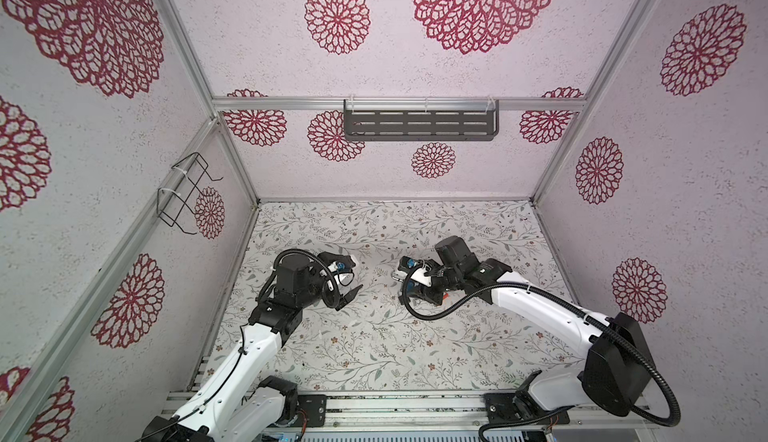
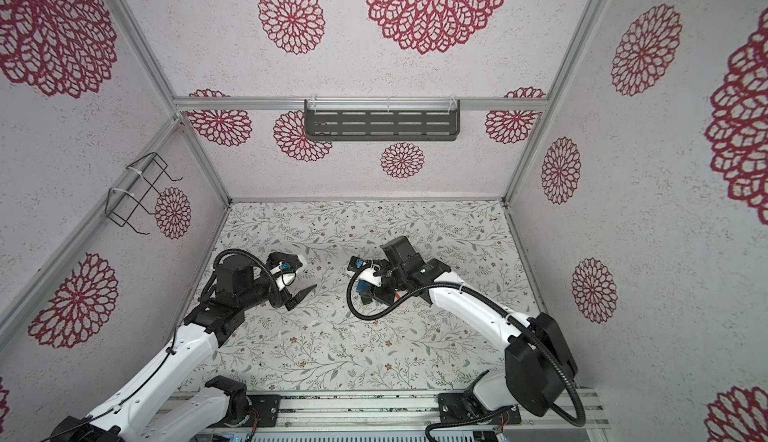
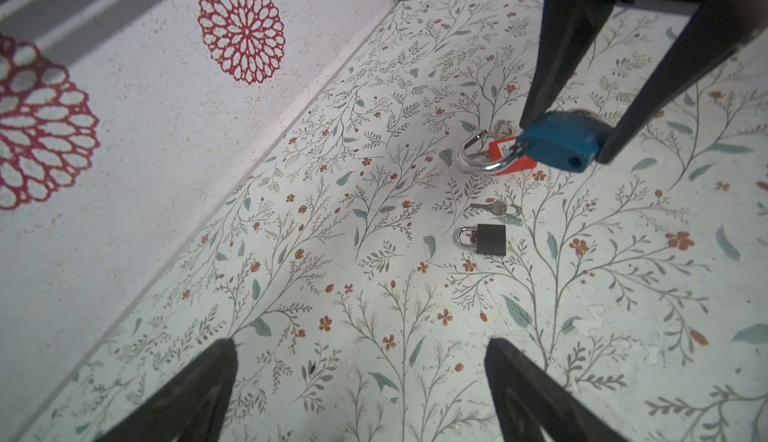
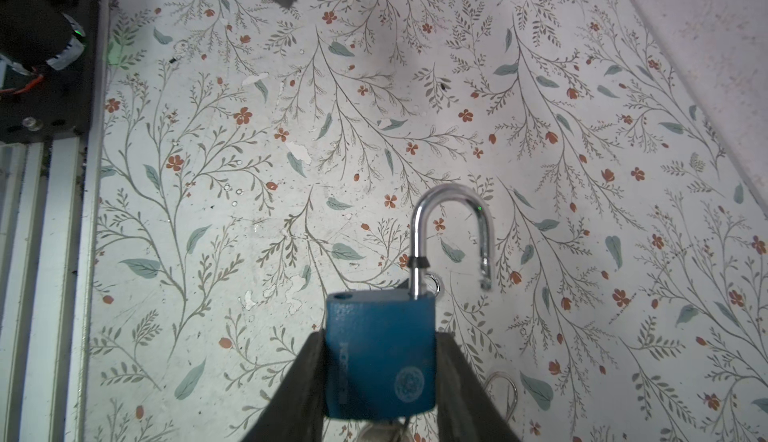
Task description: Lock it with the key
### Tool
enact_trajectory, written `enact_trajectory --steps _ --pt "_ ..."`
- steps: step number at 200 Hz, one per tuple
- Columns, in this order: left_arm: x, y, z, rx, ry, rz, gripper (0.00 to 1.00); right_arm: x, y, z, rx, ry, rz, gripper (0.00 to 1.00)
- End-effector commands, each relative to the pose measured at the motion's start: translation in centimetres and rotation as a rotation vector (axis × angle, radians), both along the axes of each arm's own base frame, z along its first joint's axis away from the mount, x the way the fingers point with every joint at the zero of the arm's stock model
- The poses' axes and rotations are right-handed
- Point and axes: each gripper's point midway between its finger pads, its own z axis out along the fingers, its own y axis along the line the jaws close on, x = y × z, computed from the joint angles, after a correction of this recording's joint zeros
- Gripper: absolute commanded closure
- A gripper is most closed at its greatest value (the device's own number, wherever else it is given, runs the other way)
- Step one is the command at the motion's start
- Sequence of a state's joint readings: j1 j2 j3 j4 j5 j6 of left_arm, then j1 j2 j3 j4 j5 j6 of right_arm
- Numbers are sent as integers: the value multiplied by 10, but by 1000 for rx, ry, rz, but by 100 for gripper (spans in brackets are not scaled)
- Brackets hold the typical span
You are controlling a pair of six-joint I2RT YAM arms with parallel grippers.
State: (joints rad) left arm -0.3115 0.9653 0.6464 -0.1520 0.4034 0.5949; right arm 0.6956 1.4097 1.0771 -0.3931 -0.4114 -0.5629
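My right gripper (image 4: 380,338) is shut on the body of a blue padlock (image 4: 380,352), held off the floral table. Its silver shackle (image 4: 453,219) stands open, one leg free of the body. In the left wrist view the same padlock (image 3: 561,140) hangs between the right fingers (image 3: 548,86). A small silver key (image 3: 494,208) lies flat on the table below it. Something pale and blurred shows under the padlock's bottom; I cannot tell what it is. My left gripper (image 3: 361,350) is open and empty. It hovers to the left of the padlock in both top views (image 1: 349,298) (image 2: 300,296).
An orange padlock (image 3: 505,157) with a key ring lies on the table behind the blue one. A small black padlock (image 3: 490,238) lies shut beside the key. Patterned walls close three sides. A grey shelf (image 1: 419,124) and a wire basket (image 1: 185,194) hang on them.
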Motion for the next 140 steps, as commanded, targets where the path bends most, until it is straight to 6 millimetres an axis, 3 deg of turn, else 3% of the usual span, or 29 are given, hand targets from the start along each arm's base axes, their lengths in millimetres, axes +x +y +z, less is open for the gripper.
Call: enact_trajectory --steps 1,66,119,140 --pt "-4 -15 -1 160 -173 -146 3 -14 1 23 75 -16 100 88" --pt "-6 -55 -7 356 -411 -292 1 -18 -3 35 132 1 147 88" --pt "-9 -77 -4 357 -414 -373 30 -23 -2 34 130 27 171 89" --pt "-11 -82 -3 345 -410 -401 34 -24 -2 35 135 27 178 89"
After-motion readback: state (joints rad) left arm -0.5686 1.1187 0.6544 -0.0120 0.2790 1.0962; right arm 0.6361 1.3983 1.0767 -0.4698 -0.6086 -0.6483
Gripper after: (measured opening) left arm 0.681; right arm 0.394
